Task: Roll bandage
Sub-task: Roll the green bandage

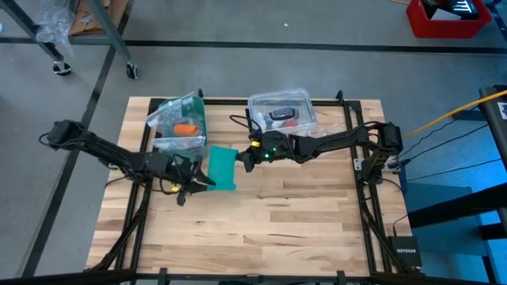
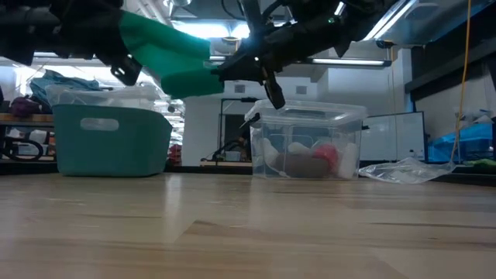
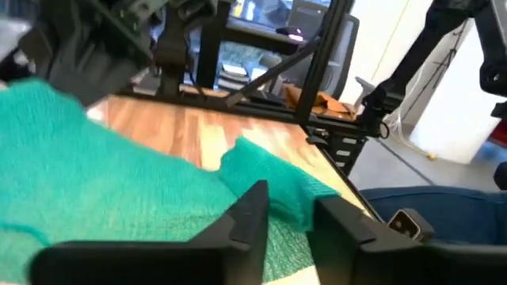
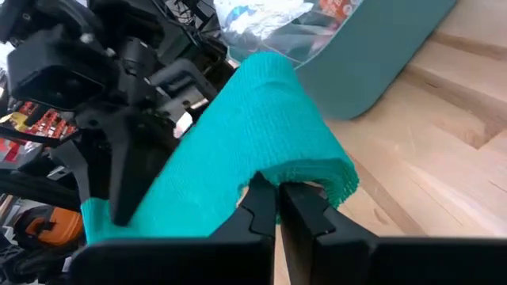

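Note:
The teal-green bandage [image 1: 223,165] is a flat strip held in the air between my two grippers. It shows high above the table in the low view [image 2: 167,50]. My left gripper [image 1: 198,184] is opening at its near end and my right gripper [image 1: 242,162] is shut on its right edge. The strip sags a little between them in the right wrist view [image 4: 238,127]. My left gripper is opening its two fingers at the bandage's near end, close to a corner [image 3: 273,194], coming about level from the table's left. The cloth is lifted clear of the table and runs away from the fingers with soft folds. My right gripper pinches the bandage's frayed end edge [image 4: 269,180] between its two fingers, which come from the table's right side. One layer or several, I cannot tell. The strip is clear of the table and spans toward the left gripper [image 4: 119,158].
A teal bin [image 1: 181,123] with an orange item [image 1: 185,127] stands at the far left. A clear lidded box [image 1: 281,111] stands at the far middle, just behind the right gripper. Bare wooden table [image 1: 261,229] lies toward the near edge.

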Controlling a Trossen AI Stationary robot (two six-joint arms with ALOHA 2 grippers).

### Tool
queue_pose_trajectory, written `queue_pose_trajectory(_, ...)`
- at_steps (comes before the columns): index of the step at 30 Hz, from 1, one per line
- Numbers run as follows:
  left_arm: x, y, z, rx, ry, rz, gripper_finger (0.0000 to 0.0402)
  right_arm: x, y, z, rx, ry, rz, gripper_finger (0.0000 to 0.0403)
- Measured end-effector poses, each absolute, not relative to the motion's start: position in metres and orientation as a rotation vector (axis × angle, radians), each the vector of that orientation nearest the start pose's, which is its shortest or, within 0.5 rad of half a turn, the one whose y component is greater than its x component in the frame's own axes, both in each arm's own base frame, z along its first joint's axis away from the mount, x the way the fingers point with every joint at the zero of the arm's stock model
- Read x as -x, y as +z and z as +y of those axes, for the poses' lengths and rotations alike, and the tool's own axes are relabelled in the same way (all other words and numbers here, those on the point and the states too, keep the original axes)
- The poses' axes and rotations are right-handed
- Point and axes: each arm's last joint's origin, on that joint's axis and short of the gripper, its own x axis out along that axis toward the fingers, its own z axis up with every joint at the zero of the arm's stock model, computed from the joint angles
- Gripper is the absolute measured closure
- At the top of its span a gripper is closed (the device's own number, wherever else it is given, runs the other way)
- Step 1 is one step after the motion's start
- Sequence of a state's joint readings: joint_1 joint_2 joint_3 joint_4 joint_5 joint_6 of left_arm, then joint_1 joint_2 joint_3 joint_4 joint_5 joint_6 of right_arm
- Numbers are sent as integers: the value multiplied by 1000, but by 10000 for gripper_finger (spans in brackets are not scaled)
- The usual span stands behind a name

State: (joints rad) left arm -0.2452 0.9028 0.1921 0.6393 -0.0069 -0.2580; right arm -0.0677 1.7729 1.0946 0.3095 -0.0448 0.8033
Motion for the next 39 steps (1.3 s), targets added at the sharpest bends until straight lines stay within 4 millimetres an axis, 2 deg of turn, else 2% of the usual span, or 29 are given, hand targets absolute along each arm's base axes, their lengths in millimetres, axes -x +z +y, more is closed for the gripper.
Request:
queue_pose_trajectory(7, -174, 182, -51, 324, -254, 170, 246, -392, 225, -25, -769, -143, 295, 397)
queue_pose_trajectory(14, -172, 175, -58, 361, -276, 244, 211, -395, 235, -27, -765, -69, 205, 397)
queue_pose_trajectory(24, -170, 172, -59, 325, -281, 274, 212, -393, 241, -29, -779, 106, 234, 397)
queue_pose_trajectory(31, -171, 171, -57, 327, -200, 274, 212, -381, 269, -24, -769, 267, 210, 397)
queue_pose_trajectory(39, -171, 171, -56, 311, -180, 268, 211, -364, 297, -21, -729, 312, 176, 397)
